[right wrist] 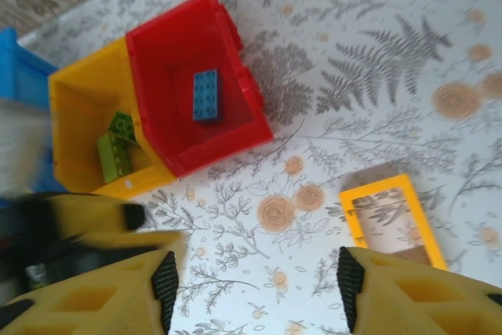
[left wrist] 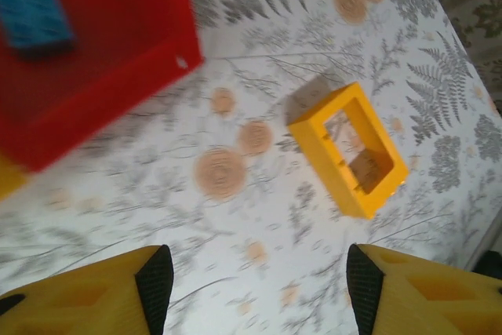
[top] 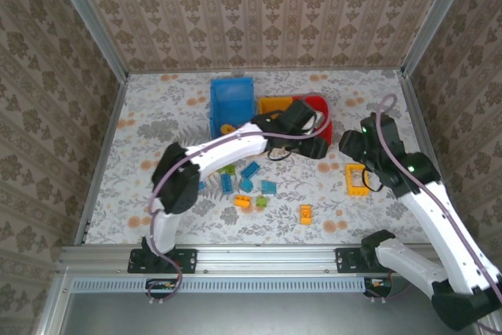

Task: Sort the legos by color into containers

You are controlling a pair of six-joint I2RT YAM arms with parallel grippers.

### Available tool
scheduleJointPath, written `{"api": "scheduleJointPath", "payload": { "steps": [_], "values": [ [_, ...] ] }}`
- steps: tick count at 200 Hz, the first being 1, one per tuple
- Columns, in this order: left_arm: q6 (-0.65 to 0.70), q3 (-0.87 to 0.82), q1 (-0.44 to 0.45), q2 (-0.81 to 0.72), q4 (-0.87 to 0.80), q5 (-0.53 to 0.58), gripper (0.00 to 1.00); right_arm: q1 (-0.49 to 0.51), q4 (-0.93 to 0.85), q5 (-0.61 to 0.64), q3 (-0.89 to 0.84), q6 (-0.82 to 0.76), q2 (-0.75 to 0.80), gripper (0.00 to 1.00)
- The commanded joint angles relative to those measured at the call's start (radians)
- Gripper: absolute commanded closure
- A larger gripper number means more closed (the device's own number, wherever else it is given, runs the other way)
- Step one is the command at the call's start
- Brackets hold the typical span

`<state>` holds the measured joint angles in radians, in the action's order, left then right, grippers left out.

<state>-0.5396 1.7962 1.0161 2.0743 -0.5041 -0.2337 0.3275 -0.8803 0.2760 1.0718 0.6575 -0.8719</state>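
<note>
**Legos** [top: 251,182]: a loose cluster is left on the table; one blue brick [right wrist: 206,96] is lodged in the red bin [right wrist: 235,140], and green bricks [right wrist: 114,151] in the yellow bin [right wrist: 74,107].
**Orange-yellow frame piece** [left wrist: 333,166]: lies apart, right of the red bin.
**Left gripper** [left wrist: 259,284], **right gripper** [right wrist: 255,280]: jaws are spread, nothing is held.
**Step:** judged to be between picks.
**Next:** the frame piece is to be straddled, clamped and carried, probably to the blue bin [top: 233,96].

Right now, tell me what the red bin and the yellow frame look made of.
Red bin: probably hard plastic, smooth and slightly glossy, with uniform colour and thin moulded walls. Yellow frame: probably rigid plastic too, with crisp square edges, even colour and a faint sheen.
</note>
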Motion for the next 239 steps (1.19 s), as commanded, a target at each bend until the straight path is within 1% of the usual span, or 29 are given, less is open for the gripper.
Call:
{"api": "scheduleJointPath", "payload": {
  "steps": [1, 18, 42, 68, 94, 123, 149, 173, 212, 239],
  "values": [
    [-0.168, 0.118, 0.046, 0.111, -0.075, -0.099, 0.37, -0.003, -0.099, 0.079, 0.013, -0.069, 0.081, 0.37],
    [-0.235, 0.23, 0.071, 0.211, -0.095, -0.113, 0.37, -0.002, -0.125, 0.085, 0.021, -0.076, 0.132, 0.34],
    [-0.269, 0.378, 0.093, 0.321, -0.157, -0.095, 0.35, -0.003, -0.167, 0.078, 0.022, -0.07, 0.186, 0.33],
    [-0.356, 0.406, 0.093, 0.38, -0.15, -0.074, 0.35, -0.003, -0.196, 0.076, 0.018, -0.052, 0.241, 0.32],
    [-0.425, 0.412, 0.097, 0.42, -0.118, -0.076, 0.36, -0.004, -0.222, 0.069, 0.019, -0.038, 0.273, 0.32],
    [-0.437, 0.471, 0.114, 0.46, -0.083, -0.065, 0.36, -0.003, -0.244, 0.062, 0.012, -0.03, 0.299, 0.32],
    [-0.452, 0.543, 0.121, 0.51, -0.116, -0.061, 0.36, -0.003, -0.261, 0.06, -0.005, -0.023, 0.322, 0.32],
    [-0.48, 0.568, 0.121, 0.536, -0.161, -0.056, 0.43, -0.003, -0.265, 0.05, -0.018, -0.008, 0.332, 0.32],
    [-0.494, 0.584, 0.121, 0.558, -0.17, -0.047, 0.54, -0.004, -0.263, 0.053, -0.021, -0.002, 0.332, 0.32],
    [-0.491, 0.627, 0.123, 0.584, -0.21, -0.047, 0.56, -0.003, -0.266, 0.052, -0.027, 0.002, 0.332, 0.32]
  ]
}}
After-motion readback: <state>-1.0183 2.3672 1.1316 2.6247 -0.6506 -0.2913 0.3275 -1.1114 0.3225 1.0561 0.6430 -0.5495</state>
